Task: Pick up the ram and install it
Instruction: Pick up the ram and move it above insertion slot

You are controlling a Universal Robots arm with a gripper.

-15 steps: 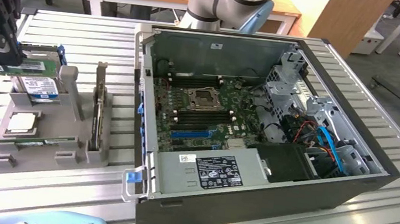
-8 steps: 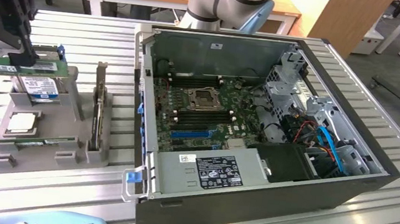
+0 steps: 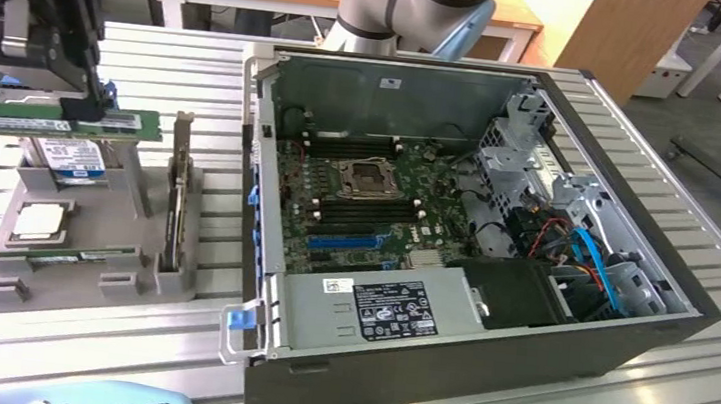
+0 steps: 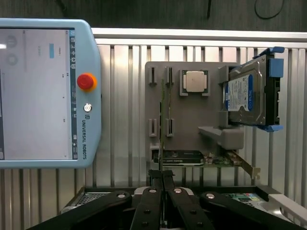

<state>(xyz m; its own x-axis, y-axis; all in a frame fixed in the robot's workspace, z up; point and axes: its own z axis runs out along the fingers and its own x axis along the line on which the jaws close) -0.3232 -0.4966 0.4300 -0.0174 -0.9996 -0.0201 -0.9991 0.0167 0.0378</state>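
Note:
The ram (image 3: 47,121) is a long green stick with a white label, hanging level above the grey parts holder (image 3: 2,290) at the exterior view's left. My gripper (image 3: 82,108) is shut on its upper edge near one end. In the wrist view the ram (image 4: 163,120) appears edge-on as a thin green line running out from my closed fingertips, with the gripper (image 4: 162,175) over the holder (image 4: 192,120). The open computer case (image 3: 672,295) lies to the exterior view's right, its motherboard (image 3: 392,230) exposed with dark memory slots (image 3: 340,142) beside the processor socket (image 3: 366,178).
On the holder stand a hard drive (image 3: 74,160), a silver processor chip (image 3: 40,219), a second green stick (image 3: 73,257) and an upright dark expansion card (image 3: 175,203). A teach pendant (image 3: 85,399) lies at the table's front edge. The arm's base (image 3: 415,7) rises behind the case.

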